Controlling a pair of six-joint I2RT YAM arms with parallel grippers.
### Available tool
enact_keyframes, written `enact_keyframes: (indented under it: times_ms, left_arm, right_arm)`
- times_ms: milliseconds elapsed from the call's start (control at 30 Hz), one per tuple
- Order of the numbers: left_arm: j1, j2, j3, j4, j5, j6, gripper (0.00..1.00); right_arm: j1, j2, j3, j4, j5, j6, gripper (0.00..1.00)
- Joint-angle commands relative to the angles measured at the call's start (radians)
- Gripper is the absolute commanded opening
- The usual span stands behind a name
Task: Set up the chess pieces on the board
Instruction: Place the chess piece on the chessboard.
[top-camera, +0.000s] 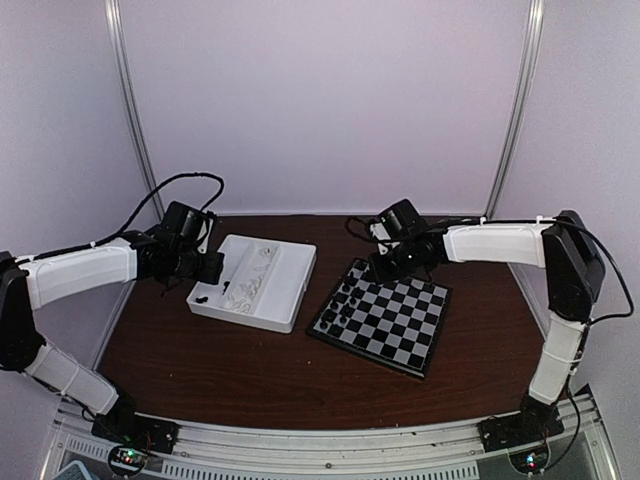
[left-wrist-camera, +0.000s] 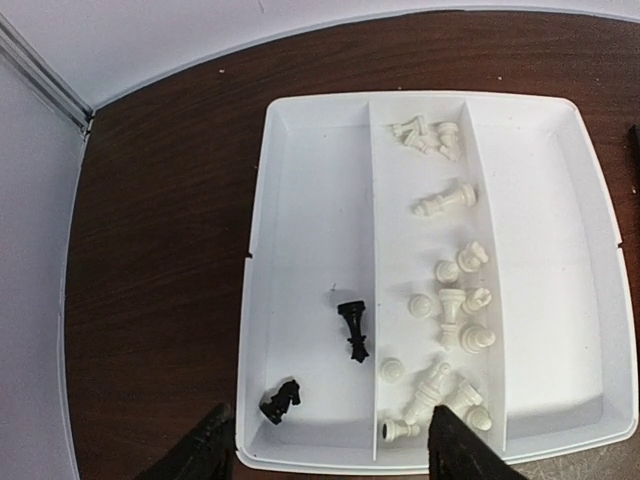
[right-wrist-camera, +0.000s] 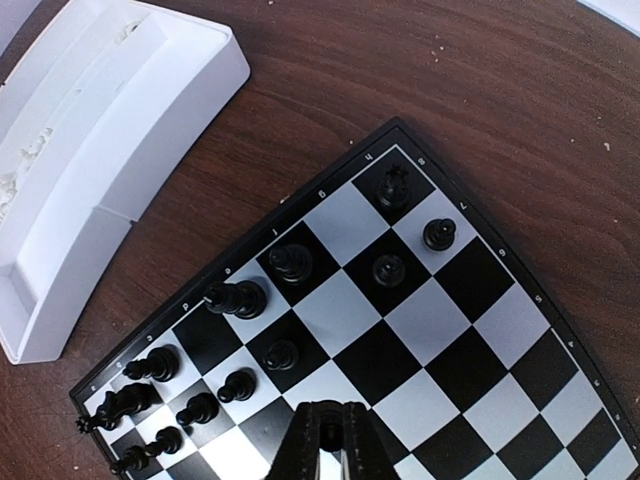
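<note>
- LEFT ARM: The left claw (left-wrist-camera: 330, 432) hangs released over the near edge of the tray (left-wrist-camera: 540, 250). Its fingers (left-wrist-camera: 452, 450) are spread wide with nothing between them, a stance that suits dropping onto a piece below.
- LEFT COMPARTMENT: Two black men lie in the tray's left compartment. The knight (left-wrist-camera: 281, 400) is nearest the claw and a tall piece (left-wrist-camera: 353, 330) lies just beyond it. With black's side not yet filled, these look like the next picks.
- MIDDLE COMPARTMENT: The white pieces (left-wrist-camera: 450, 300) lie jumbled in the middle compartment, and none shows on the board. The right compartment holds nothing. Keeping the colours apart lets each army be drawn off in turn.
- RIGHT ARM: The right claw (right-wrist-camera: 325, 437) is clenched, with a black piece in its grip. It hovers low over the board (right-wrist-camera: 470, 370), just in from black's rows, and appears to be carrying the piece to its place.
- LAYOUT: The board lies on the desk (top-camera: 250, 370) just right of the tray, turned at an angle. The tray sits by the left arm and the board by the right, which seems to split the work into picking and placing.
- BLACK'S SIDE: The black pieces (right-wrist-camera: 290, 262), a dozen or so, line the two rows along the board edge nearest the tray. Those at the corner may be leaning, but the wrist view is too steep to say.
</note>
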Motion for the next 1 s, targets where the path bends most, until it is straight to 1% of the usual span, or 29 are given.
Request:
enact_keyframes:
  times_ms: [0, 533, 967]
  left_arm:
    - [0.02, -0.028, 0.027, -0.016, -0.026, -0.017, 0.66]
    - [0.038, 0.011, 0.046, -0.011, -0.024, -0.006, 0.66]
    - [0.049, 0.032, 0.053, -0.006, -0.011, -0.007, 0.66]
  right_arm:
    - [0.006, 0.053, 0.037, 0.037, 0.026, -0.01, 0.01]
    - [0.011, 0.163, 0.095, 0.063, 0.049, -0.028, 0.02]
    - [0.012, 0.205, 0.126, 0.065, 0.058, -0.044, 0.03]
